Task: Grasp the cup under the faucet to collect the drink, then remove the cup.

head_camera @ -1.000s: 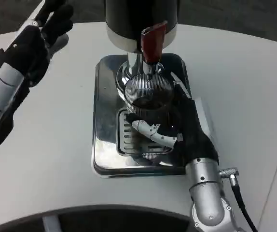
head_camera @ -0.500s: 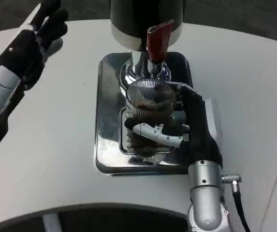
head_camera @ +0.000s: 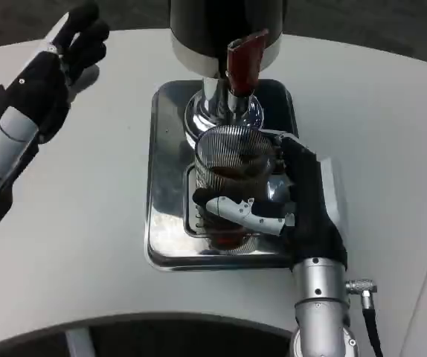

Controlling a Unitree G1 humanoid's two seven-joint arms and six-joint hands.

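Note:
A ribbed clear glass cup (head_camera: 232,175) with dark drink in its bottom is gripped by my right hand (head_camera: 291,204), whose fingers wrap its lower part from the right. The cup sits above the drip grate (head_camera: 193,212) of the shiny steel tray (head_camera: 165,156), just in front of the faucet (head_camera: 232,111). The red tap handle (head_camera: 245,59) sticks out of the dark dispenser body (head_camera: 225,30) above. My left hand (head_camera: 46,82) hovers over the table at the far left, holding nothing, fingers loosely apart.
The white round table (head_camera: 87,223) lies around the tray. Its front edge curves along the bottom of the picture. A black cable (head_camera: 370,323) hangs from my right wrist.
My right hand has drawn the cup a little toward me, away from the faucet, but has not raised the cup. The left hand shifted slightly.

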